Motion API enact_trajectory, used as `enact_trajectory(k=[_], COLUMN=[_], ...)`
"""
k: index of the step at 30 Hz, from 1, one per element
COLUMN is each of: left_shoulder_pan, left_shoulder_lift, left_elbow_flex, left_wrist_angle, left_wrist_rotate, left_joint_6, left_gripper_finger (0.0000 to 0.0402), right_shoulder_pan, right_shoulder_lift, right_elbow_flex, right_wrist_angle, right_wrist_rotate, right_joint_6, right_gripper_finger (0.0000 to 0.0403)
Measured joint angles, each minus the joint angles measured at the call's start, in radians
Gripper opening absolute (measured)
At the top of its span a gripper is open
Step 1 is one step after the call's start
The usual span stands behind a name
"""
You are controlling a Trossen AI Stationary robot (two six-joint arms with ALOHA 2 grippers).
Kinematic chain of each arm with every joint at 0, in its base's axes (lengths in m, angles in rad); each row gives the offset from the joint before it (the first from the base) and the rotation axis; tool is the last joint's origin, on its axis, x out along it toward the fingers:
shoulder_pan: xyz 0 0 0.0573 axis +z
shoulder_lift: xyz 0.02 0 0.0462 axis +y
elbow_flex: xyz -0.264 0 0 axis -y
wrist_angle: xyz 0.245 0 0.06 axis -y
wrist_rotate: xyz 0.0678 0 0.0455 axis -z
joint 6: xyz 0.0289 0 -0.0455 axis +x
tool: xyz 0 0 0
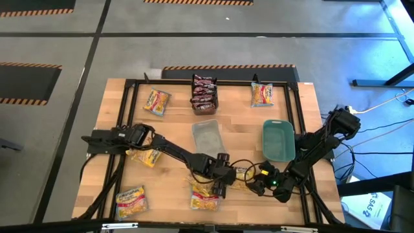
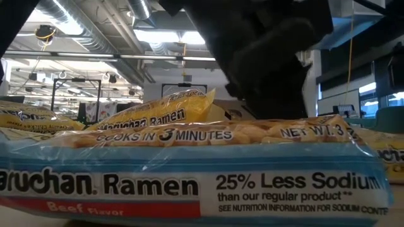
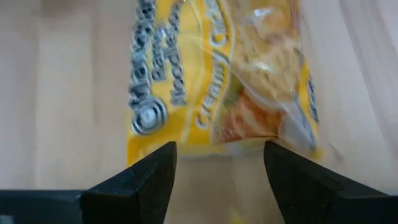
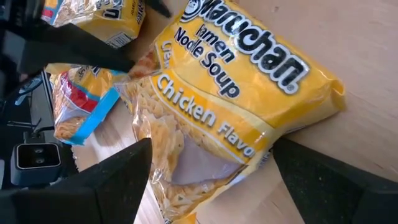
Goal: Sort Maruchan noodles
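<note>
A yellow Maruchan chicken packet [image 1: 240, 173] lies flat on the table near its front edge, between my two grippers. My left gripper [image 3: 221, 155] is open, and its fingers straddle one end of the packet [image 3: 217, 93]. My right gripper [image 4: 211, 162] is open at the opposite end, where the packet's [image 4: 230, 87] clear seam reaches in between the fingers. More noodle packets lie about the table: [image 1: 157, 101], [image 1: 262, 94], [image 1: 168, 166], [image 1: 131, 200]. One with a blue band [image 1: 206, 197] lies by the front edge. Dark brown-red packets [image 1: 204, 92] fill a bin at the back. My left gripper stands slanting down over the packet's end edge [image 3: 205, 148]; I cannot tell whether its fingers touch it. My right gripper slants down with a finger [image 4: 118, 180] on each side of the packet's seam end [image 4: 199, 168]; touch cannot be told.
A clear bin [image 1: 207, 136] and a teal bin [image 1: 278, 140] stand at mid-table behind the grippers. The blue-banded "25% Less Sodium" packet [image 2: 189, 183] lies right in front of the low camera. A black frame [image 1: 129, 87] borders the table top. Cables [image 1: 242, 165] run near the grippers.
</note>
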Motion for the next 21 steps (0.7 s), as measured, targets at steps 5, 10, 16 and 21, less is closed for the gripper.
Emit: enact_trajectory(k=[5, 10, 16, 21], left_shoulder_pan=[0.021, 0.019, 0.012, 0.012], left_shoulder_lift=[0.017, 0.018, 0.022, 0.025], left_elbow_flex=[0.002, 0.0, -0.001, -0.002], left_wrist_angle=[0.015, 0.056, 0.066, 0.067], left_wrist_rotate=[-0.009, 0.024, 0.037, 0.039], left_joint_6=[0.013, 0.018, 0.025, 0.027], left_gripper_finger=[0.0236, 0.0236, 0.0236, 0.0236], right_shoulder_pan=[-0.018, -0.045, -0.048, -0.047], right_shoulder_lift=[0.007, 0.017, 0.019, 0.019], right_elbow_flex=[-0.001, -0.001, 0.001, 0.003], right_wrist_angle=[0.026, 0.046, 0.046, 0.053], right_wrist_rotate=[0.013, 0.033, 0.112, 0.136], right_joint_6=[0.002, -0.013, -0.052, -0.057], right_gripper_finger=[0.0342, 0.0342, 0.0339, 0.0293])
